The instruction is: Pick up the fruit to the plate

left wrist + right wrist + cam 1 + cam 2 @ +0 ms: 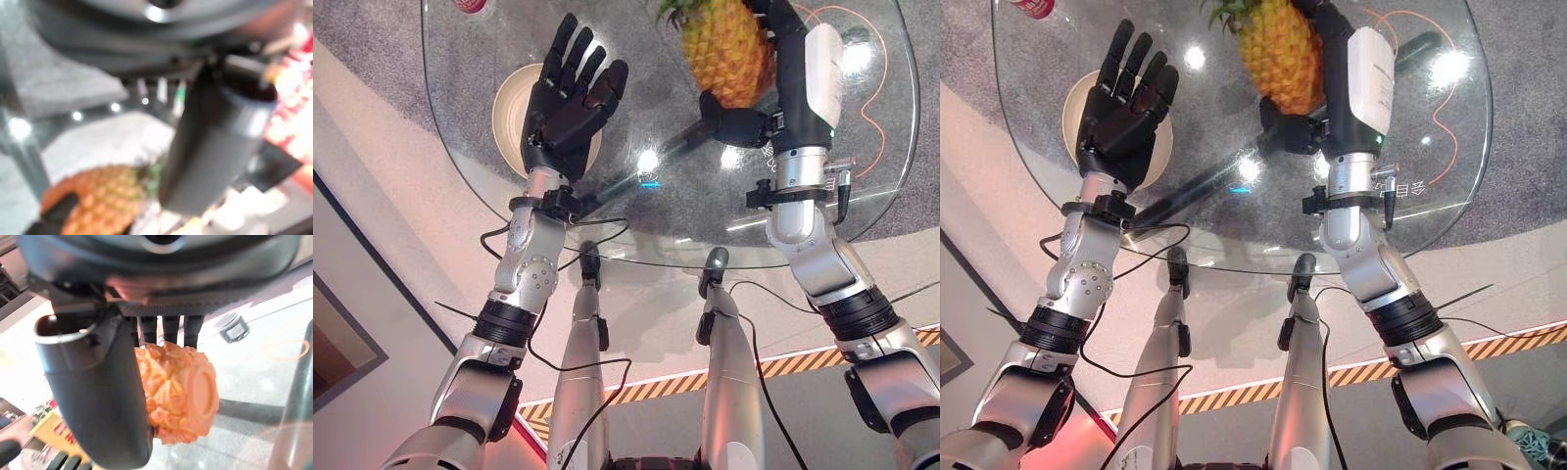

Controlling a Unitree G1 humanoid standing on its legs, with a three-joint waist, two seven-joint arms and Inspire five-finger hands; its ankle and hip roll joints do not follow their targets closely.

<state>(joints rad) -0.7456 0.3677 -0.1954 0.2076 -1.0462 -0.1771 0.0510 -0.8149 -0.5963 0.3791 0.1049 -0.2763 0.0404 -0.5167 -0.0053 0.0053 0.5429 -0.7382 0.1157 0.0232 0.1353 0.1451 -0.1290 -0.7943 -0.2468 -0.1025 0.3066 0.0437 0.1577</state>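
Right hand (98, 396) grips pineapple (178, 391); eye view adds plate (514, 108).

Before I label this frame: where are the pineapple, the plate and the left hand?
pineapple (729, 54), left eye view, middle of its orange body.
plate (509, 103), left eye view, bare cream part left of the hand.
left hand (1121, 113), right eye view, its palm.

Bright overhead lamps threw white glare spots across the glass table (862, 147) (the left wrist view was blurred throughout).
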